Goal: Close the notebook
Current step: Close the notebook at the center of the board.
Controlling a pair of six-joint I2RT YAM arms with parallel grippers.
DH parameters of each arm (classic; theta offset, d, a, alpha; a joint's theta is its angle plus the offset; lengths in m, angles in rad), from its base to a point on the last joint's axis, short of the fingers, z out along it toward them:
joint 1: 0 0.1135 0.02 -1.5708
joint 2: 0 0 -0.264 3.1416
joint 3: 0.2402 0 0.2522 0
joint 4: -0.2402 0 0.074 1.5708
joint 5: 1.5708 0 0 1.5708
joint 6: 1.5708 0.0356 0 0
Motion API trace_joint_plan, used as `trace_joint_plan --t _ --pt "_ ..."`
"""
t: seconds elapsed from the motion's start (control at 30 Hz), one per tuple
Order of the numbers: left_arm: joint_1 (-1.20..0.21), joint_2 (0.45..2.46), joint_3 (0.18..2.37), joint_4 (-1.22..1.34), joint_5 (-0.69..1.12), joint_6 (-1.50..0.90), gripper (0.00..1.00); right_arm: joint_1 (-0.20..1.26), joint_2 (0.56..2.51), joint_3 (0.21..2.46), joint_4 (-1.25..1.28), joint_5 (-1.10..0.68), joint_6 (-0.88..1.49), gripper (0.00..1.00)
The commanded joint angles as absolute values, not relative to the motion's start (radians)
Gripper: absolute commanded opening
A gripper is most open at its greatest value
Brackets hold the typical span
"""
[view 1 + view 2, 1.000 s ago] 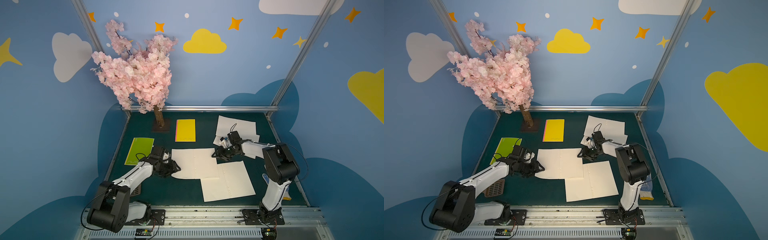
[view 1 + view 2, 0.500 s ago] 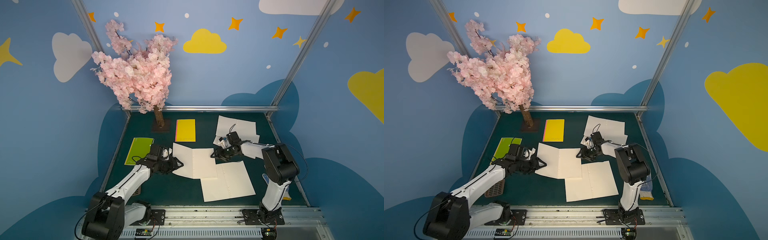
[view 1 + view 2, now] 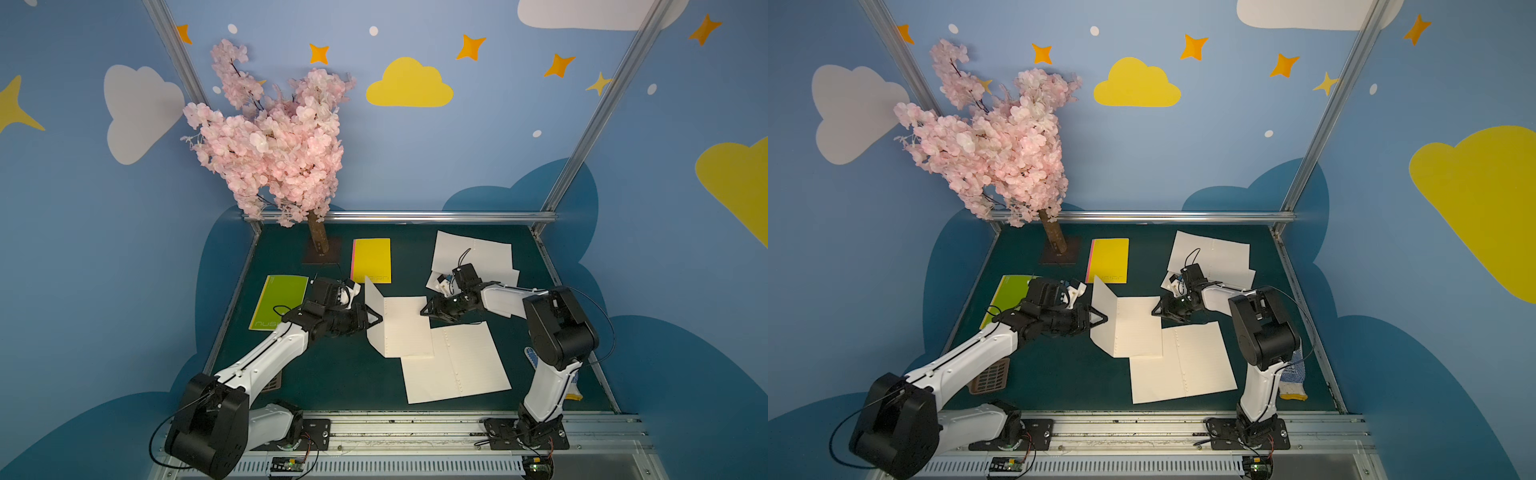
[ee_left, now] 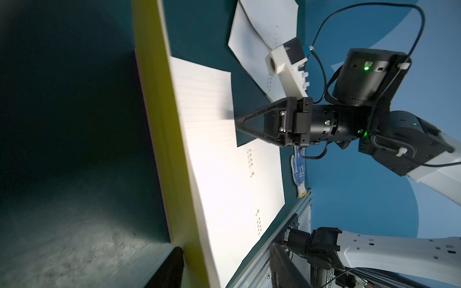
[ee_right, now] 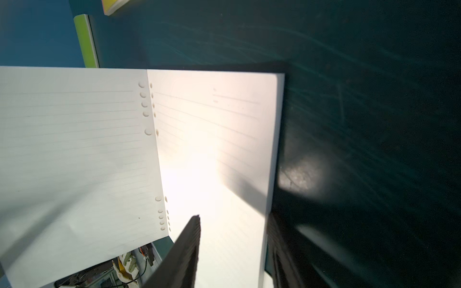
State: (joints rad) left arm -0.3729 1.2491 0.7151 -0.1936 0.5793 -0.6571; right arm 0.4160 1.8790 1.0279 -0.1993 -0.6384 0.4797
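Resting on dark green mat (image 3: 332, 382), half-raised notebook (image 3: 405, 328) amid cloud-painted blue walls (image 3: 457, 166).

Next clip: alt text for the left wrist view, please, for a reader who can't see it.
A notebook's yellow-green cover stands raised on edge off the dark green table, its white lined pages lying flat beyond. The right gripper sits at the pages' far edge, with another open notebook and a blue-dotted glove behind it.
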Motion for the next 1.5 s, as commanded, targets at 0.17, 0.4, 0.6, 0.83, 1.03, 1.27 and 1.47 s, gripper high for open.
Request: trace_joint_plan --t 0.17,0.4,0.6,0.83,1.03,1.27,1.47 --pt "-0.456 1.328 0.720 0.008 0.539 -0.649 0.56 0.440 1.904 1.012 -0.202 -0.643 0.498 0.46" --pt "-0.528 1.395 0.728 0.139 0.505 -0.630 0.57 0.443 1.898 1.019 -0.207 -0.643 0.497 0.46" --pt "-0.547 1.469 0.759 0.186 0.551 -0.622 0.57 0.441 1.892 1.029 -0.209 -0.654 0.499 0.46" --pt "-0.562 1.484 0.754 0.248 0.585 -0.626 0.58 0.405 1.838 1.027 -0.239 -0.641 0.489 0.47" --pt "-0.561 1.462 0.748 0.198 0.528 -0.608 0.58 0.371 1.781 1.016 -0.281 -0.621 0.469 0.48" --pt "-0.554 1.452 0.731 0.073 0.372 -0.606 0.57 0.371 1.761 1.001 -0.298 -0.603 0.461 0.48" --pt "-0.521 1.451 0.696 0.031 0.332 -0.621 0.56 0.390 1.765 0.978 -0.272 -0.610 0.475 0.48"
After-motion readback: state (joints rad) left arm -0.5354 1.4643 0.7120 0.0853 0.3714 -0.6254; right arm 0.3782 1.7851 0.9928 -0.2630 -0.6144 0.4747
